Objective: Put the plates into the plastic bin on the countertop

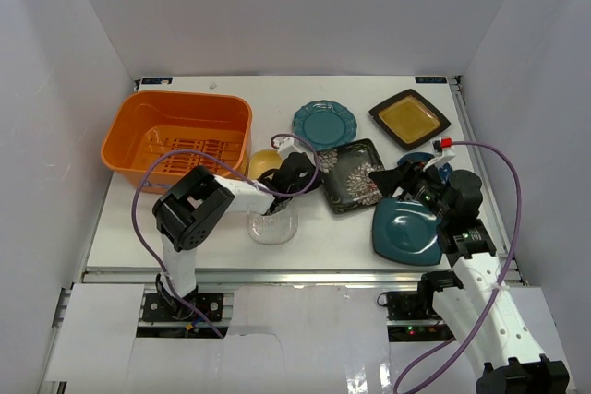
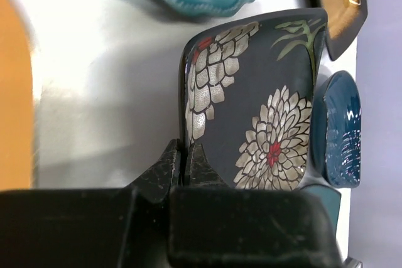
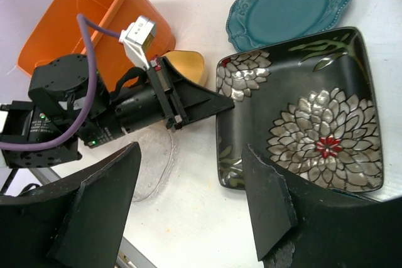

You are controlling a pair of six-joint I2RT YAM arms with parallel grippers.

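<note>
My left gripper (image 1: pixel 312 169) is shut on the left rim of the black floral square plate (image 1: pixel 351 175); the left wrist view shows the pinch (image 2: pixel 184 158) on the plate (image 2: pixel 264 105). My right gripper (image 1: pixel 395 178) is open and empty above the plate's right side; in its wrist view (image 3: pixel 195 199) the plate (image 3: pixel 301 117) lies ahead. The orange bin (image 1: pixel 180 136) stands at the back left with no plate in it. The scalloped teal plate (image 1: pixel 324 124), amber square plate (image 1: pixel 409 118), dark teal square plate (image 1: pixel 406 232), small yellow plate (image 1: pixel 264 161) and clear glass plate (image 1: pixel 272 226) lie on the white countertop (image 1: pixel 231 89).
A small dark blue ribbed dish (image 2: pixel 342 130) sits a little to the right of the floral plate, under my right arm. White walls enclose the table on three sides. The metal rail (image 1: pixel 305 276) runs along the front edge.
</note>
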